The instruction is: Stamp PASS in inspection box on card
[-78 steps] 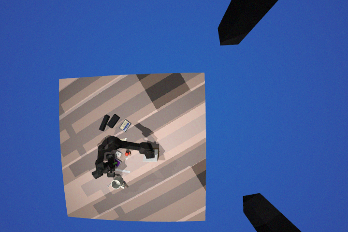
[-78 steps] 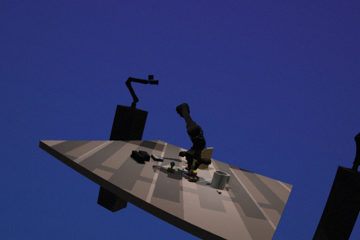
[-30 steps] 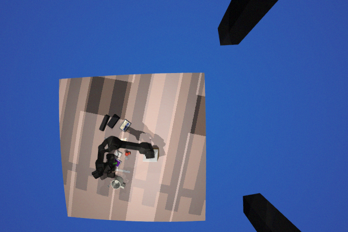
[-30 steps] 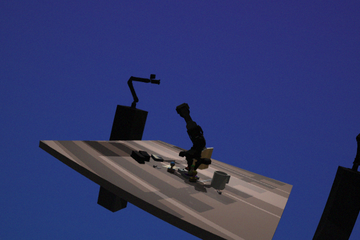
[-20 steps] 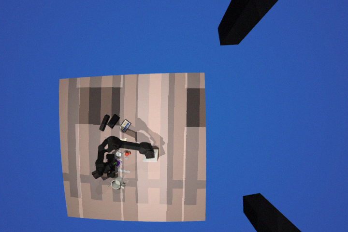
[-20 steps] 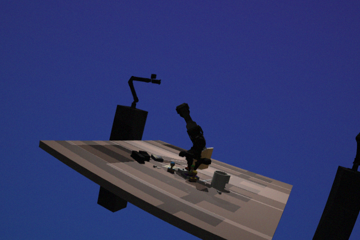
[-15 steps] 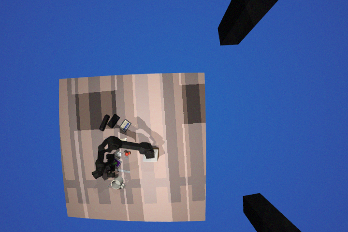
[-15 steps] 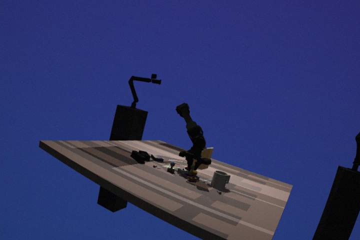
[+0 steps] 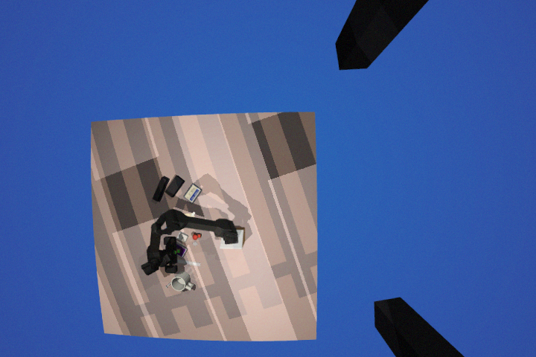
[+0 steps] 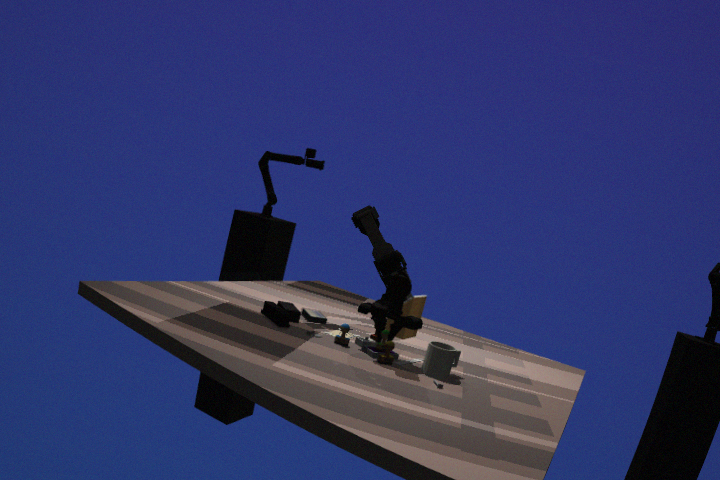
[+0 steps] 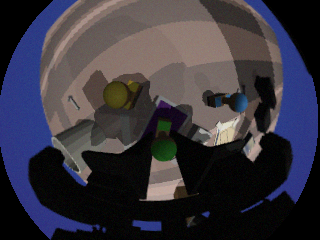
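My gripper [image 9: 173,253] [image 10: 383,332] [image 11: 162,134] is shut on the green-knobbed stamp [image 9: 177,252] [image 11: 164,150]. The stamp's lower end lies over the purple ink pad [image 9: 181,250] [image 11: 172,113] in the wrist view; whether they touch cannot be told. No PASS lettering is readable. A pale cream sheet [image 9: 189,214] [image 11: 226,132], possibly the card, lies beyond the pad, partly under the arm in the top view. Its box and any print cannot be made out.
A yellow-knobbed stamp [image 11: 116,95] and a grey mug [image 9: 180,282] [image 10: 440,360] [image 11: 75,147] stand near the pad. A blue-knobbed stamp [image 10: 344,327] [image 11: 238,102] and a red-knobbed one [image 9: 196,235] are nearby. Two black blocks [image 9: 161,188] [image 9: 175,186] lie farther off.
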